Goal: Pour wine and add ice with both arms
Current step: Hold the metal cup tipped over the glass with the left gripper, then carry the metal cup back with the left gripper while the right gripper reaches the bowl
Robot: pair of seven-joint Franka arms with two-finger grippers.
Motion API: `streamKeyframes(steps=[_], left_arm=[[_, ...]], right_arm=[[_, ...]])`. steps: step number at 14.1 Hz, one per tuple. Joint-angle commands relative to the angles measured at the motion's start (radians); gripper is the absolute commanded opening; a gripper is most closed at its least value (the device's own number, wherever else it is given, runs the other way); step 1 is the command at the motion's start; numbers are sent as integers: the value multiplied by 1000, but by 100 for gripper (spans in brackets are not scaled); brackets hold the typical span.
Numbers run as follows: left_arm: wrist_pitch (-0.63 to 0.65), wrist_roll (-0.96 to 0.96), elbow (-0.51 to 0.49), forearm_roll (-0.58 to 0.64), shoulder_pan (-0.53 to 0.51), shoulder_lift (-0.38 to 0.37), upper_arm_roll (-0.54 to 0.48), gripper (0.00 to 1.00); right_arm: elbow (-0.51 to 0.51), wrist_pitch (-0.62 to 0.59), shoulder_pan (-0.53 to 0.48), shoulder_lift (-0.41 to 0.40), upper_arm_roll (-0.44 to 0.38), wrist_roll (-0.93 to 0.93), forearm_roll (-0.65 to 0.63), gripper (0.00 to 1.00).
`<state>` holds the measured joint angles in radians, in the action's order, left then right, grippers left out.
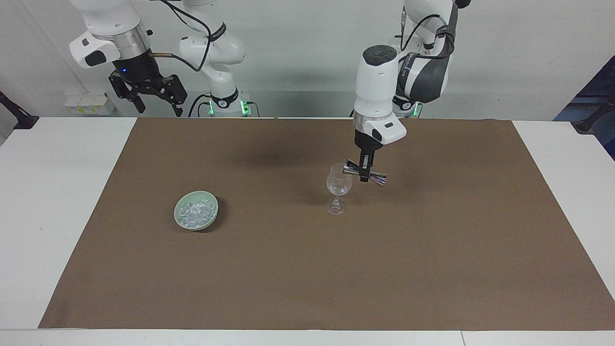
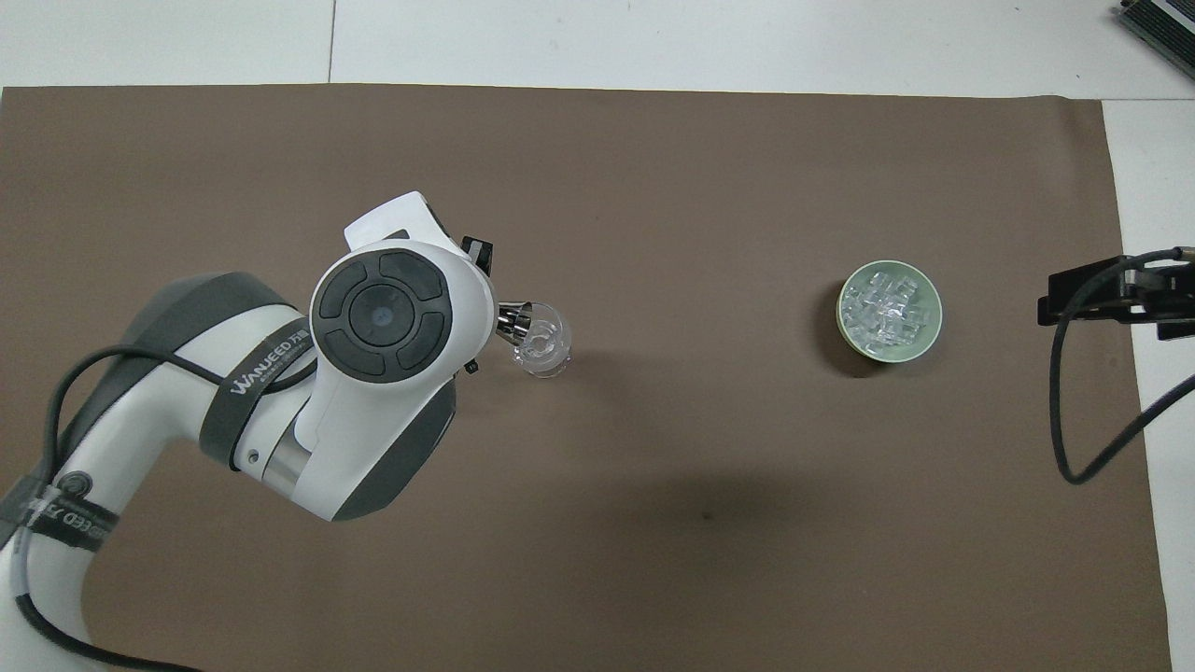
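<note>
A clear wine glass [image 1: 338,187] stands upright on the brown mat [image 1: 432,240]; it also shows in the overhead view [image 2: 543,340]. My left gripper [image 1: 364,174] is shut on a shiny metal jigger [image 1: 366,173], tipped on its side with one end at the glass's rim; that end shows in the overhead view [image 2: 513,321]. The ice [image 1: 195,210] is heaped in a pale green bowl [image 1: 213,210], toward the right arm's end; the bowl [image 2: 930,334] and the ice [image 2: 888,306] show from overhead. My right gripper [image 1: 148,98] is open, high over the table on the bowl's side.
The brown mat covers most of the white table [image 1: 57,192]. A black cable [image 2: 1074,411] hangs from the right arm by the mat's edge. The left arm's white body [image 2: 373,373] covers the mat beside the glass from above.
</note>
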<state>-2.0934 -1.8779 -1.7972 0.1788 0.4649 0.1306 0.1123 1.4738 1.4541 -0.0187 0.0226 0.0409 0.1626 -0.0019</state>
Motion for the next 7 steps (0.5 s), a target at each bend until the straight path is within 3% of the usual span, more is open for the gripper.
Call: streamKeyframes(steps=[1, 7], left_arm=[[33, -21, 32, 25, 24, 11, -17, 0], [13, -20, 27, 8, 20, 6, -10, 0]], right_arm=[[48, 26, -1, 33, -7, -12, 25, 100], [75, 61, 0, 46, -7, -31, 25, 100]])
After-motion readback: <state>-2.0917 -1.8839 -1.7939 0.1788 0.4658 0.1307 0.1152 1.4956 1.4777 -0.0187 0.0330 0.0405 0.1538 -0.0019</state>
